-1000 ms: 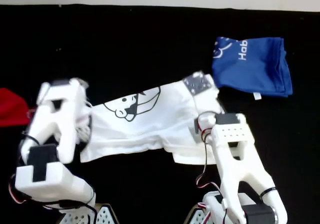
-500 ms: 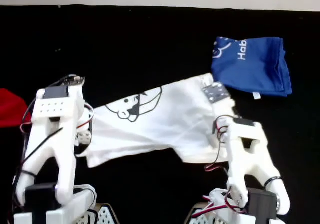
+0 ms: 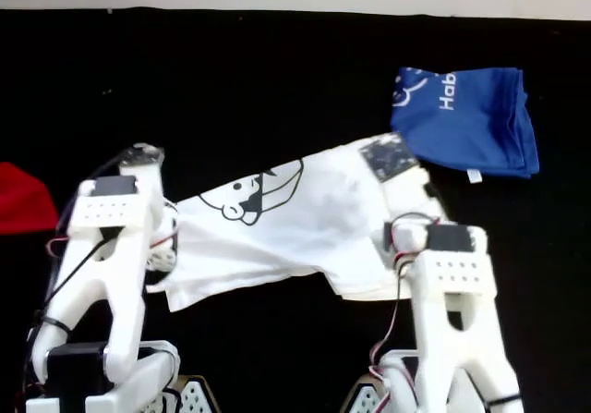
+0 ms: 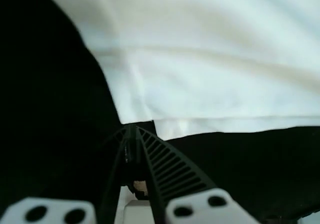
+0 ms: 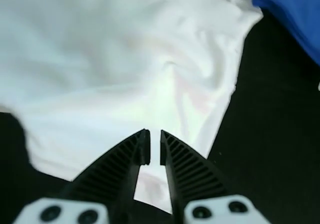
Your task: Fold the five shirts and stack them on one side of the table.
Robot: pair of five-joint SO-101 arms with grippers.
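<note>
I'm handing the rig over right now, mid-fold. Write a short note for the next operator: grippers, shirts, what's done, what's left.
Left gripper: shut on the white shirt at its hem edge.
Right gripper: closed to a narrow gap with white cloth in it, apparently holding the shirt's other end.
White shirt: stretched between the two arms at mid-table, print up, folded in half.
Blue shirt: folded, far right on the black table.
Red shirt: at the table's left edge, partly cut off, fold state unclear.
Done: blue folded.
Left: finish folding the white, handle the red and the rest, probably stack by the blue.
</note>
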